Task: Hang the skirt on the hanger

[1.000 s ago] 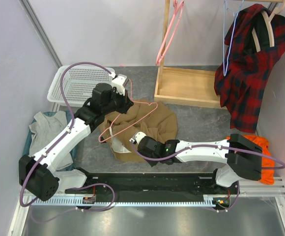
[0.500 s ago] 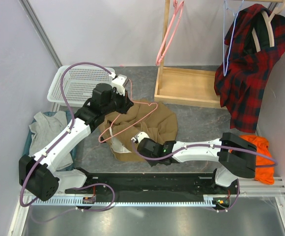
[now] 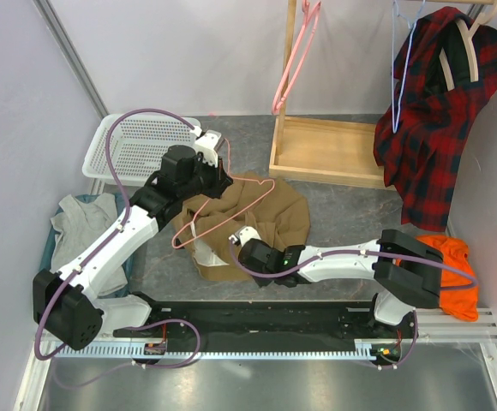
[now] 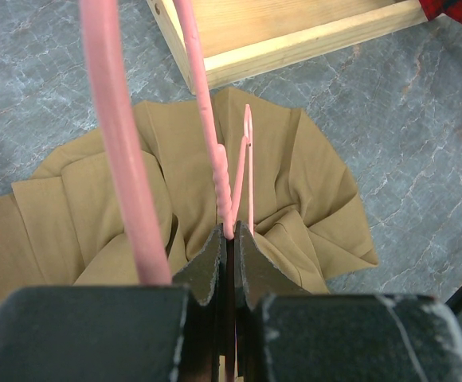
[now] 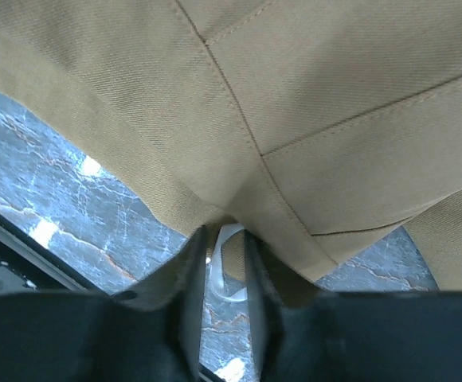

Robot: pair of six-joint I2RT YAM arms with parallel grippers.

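The tan-brown skirt (image 3: 276, 214) lies crumpled on the grey floor in the middle. The thin pink hanger (image 3: 177, 241) lies tilted across its left part. My left gripper (image 3: 221, 178) is shut on the hanger near its hook, above the skirt's far edge. In the left wrist view the hanger (image 4: 123, 159) rises out of the closed gripper (image 4: 231, 235) over the skirt (image 4: 311, 183). My right gripper (image 3: 236, 244) is at the skirt's near edge. In the right wrist view the gripper (image 5: 225, 239) is slightly open at the skirt's hem (image 5: 295, 95), with a white tag loop between the fingers.
A wooden rack base (image 3: 330, 150) stands at the back, with a second pink hanger (image 3: 296, 56) above it. A light-blue hanger (image 3: 400, 68) and a red plaid shirt (image 3: 433, 111) hang at the right. A white basket (image 3: 137, 145), a grey garment (image 3: 81, 223) and an orange cloth (image 3: 458, 257) lie around.
My right arm has shifted a little to the left, its gripper staying at the skirt's near edge. The left arm and the hanger have not moved.
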